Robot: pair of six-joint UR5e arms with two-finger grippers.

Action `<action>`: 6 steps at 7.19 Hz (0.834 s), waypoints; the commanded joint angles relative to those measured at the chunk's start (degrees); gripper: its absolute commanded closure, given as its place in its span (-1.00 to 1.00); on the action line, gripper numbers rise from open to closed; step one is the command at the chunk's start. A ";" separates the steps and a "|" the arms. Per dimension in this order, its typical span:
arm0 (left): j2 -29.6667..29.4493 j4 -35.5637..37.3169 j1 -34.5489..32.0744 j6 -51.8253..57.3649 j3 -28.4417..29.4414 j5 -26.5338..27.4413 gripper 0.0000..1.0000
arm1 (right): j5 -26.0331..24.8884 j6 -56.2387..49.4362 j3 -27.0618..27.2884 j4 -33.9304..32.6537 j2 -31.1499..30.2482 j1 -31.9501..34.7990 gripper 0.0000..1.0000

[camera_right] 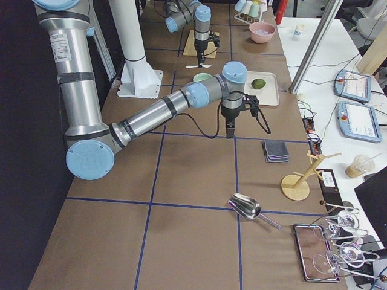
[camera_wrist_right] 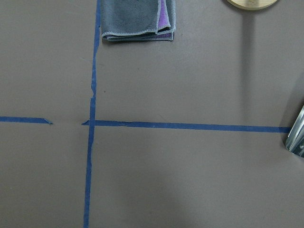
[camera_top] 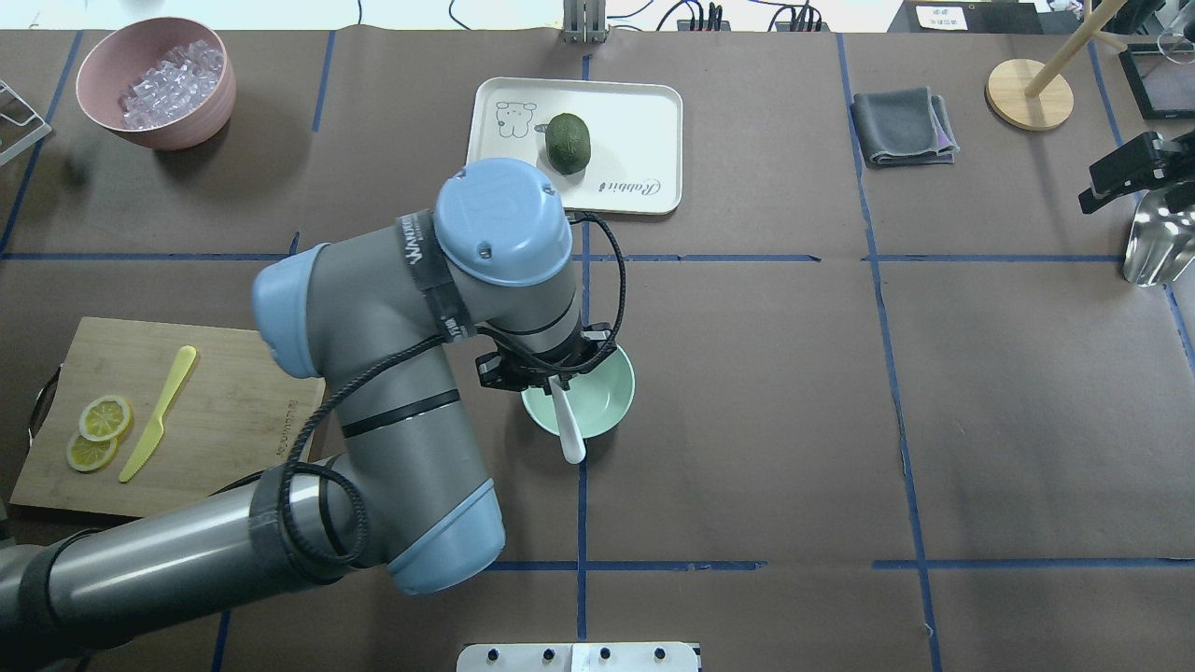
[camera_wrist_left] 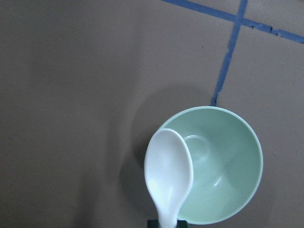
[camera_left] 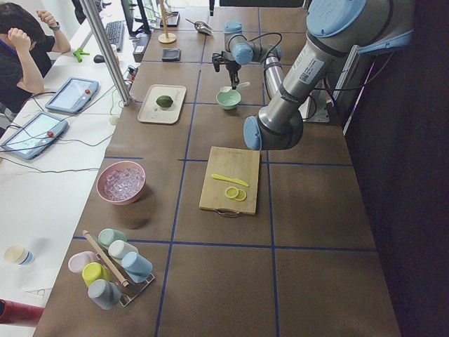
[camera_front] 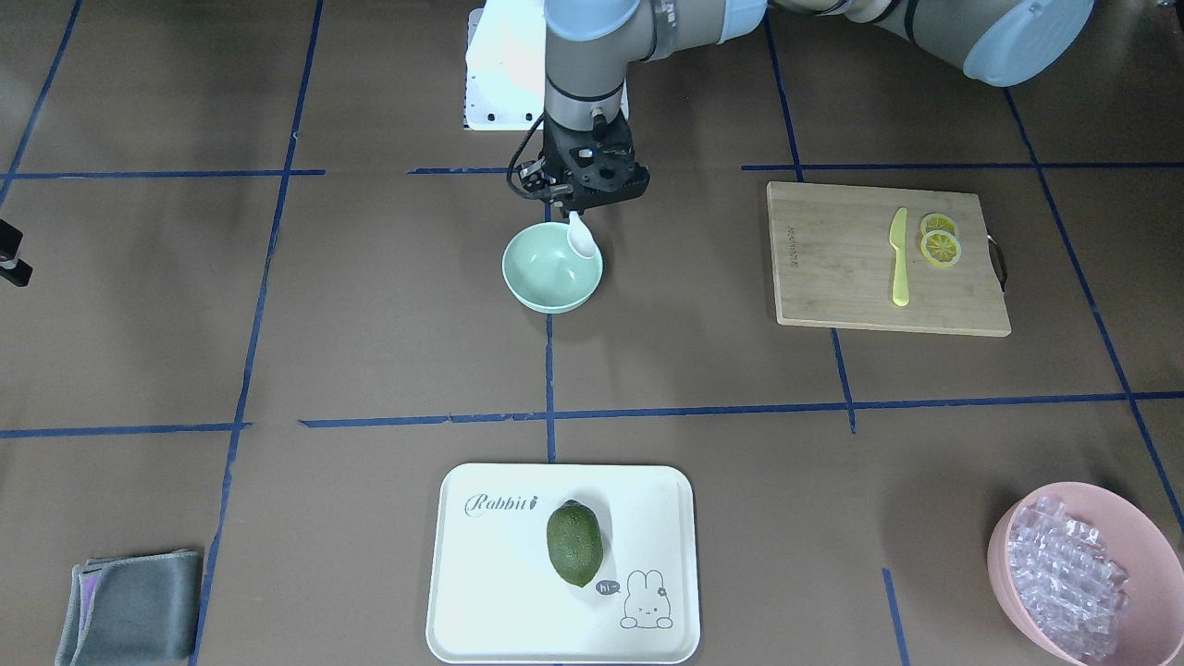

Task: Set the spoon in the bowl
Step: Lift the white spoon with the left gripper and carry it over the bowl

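My left gripper (camera_front: 575, 209) is shut on the handle of the white spoon (camera_front: 581, 237) and holds it tilted just above the mint-green bowl (camera_front: 546, 277). The oval scoop hangs over the bowl, pointing away from me, as the overhead view (camera_top: 569, 439) and the left wrist view (camera_wrist_left: 168, 173) show. I cannot tell whether the spoon touches the rim of the bowl (camera_wrist_left: 228, 185). My right gripper (camera_right: 230, 128) hangs high over bare table near the grey towel. Its fingers do not show clearly.
A cutting board (camera_front: 832, 277) holds a yellow knife (camera_front: 898, 257) and lemon slices (camera_front: 940, 245). A white tray (camera_front: 481, 592) carries a green fruit (camera_front: 573, 543). A pink bowl of clear cubes (camera_front: 1008, 555), a folded towel (camera_front: 129, 606) and a metal scoop (camera_top: 1158, 243) sit at the table's edges.
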 commanded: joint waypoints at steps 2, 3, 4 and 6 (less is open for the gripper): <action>-1.13 -1.15 0.16 0.02 3.16 0.10 1.00 | 0.56 0.29 -0.07 0.00 0.06 0.05 -1.00; -1.13 -1.15 0.25 -0.07 3.25 0.10 1.00 | 0.56 0.37 -0.07 0.00 0.15 0.13 -1.00; -1.21 -1.15 0.60 0.01 3.34 0.10 0.96 | 0.73 0.38 0.01 0.00 0.15 0.14 -1.00; -1.13 -1.23 0.95 0.19 3.60 0.10 0.10 | 0.73 0.29 -0.07 0.00 0.15 0.66 -1.00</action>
